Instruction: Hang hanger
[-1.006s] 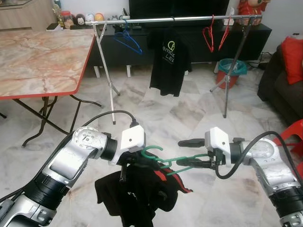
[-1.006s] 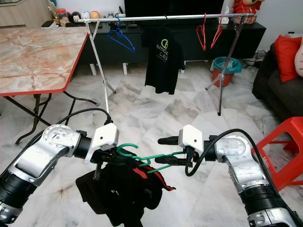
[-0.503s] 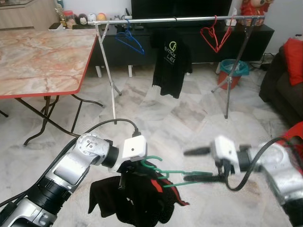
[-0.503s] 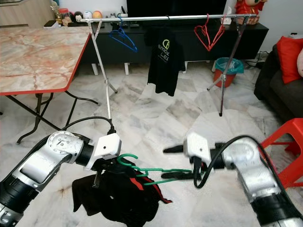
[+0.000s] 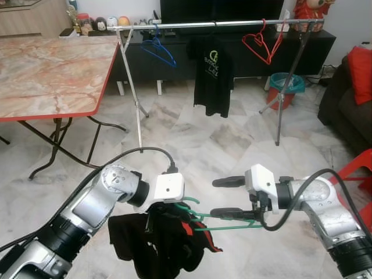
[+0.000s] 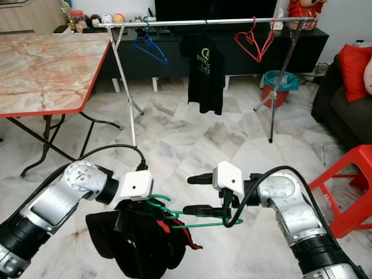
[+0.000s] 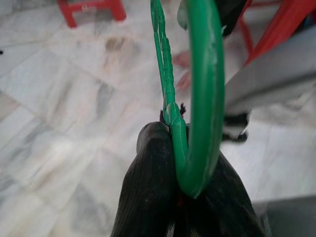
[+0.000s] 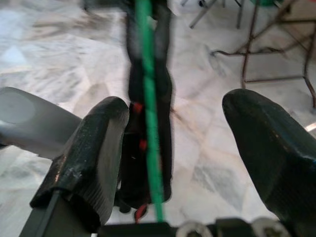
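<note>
Hanger (image 5: 224,220), green wire, held low over the marble floor (image 5: 232,139), well short of the clothes rail (image 5: 221,24) that crosses the far side of the room. Dark garment (image 5: 160,244) with red trim droops from it in a bunch.

Left pincer (image 5: 165,208): closed on the hanger at the base of the hook; left wrist view shows the green wire pressed between the black fingers (image 7: 153,197). Presumably this carries the load and keeps the hook free for the rail.

Right pincer (image 5: 228,197): fingers spread wide, lower one alongside the hanger's arm; right wrist view shows the wire running between the parted pads (image 8: 94,148), nothing clamped. Likely steadying only.

Rail already carries a black T-shirt (image 5: 216,72), a blue hanger (image 5: 158,51) and red hangers (image 5: 261,45); gaps between them look usable.
</note>
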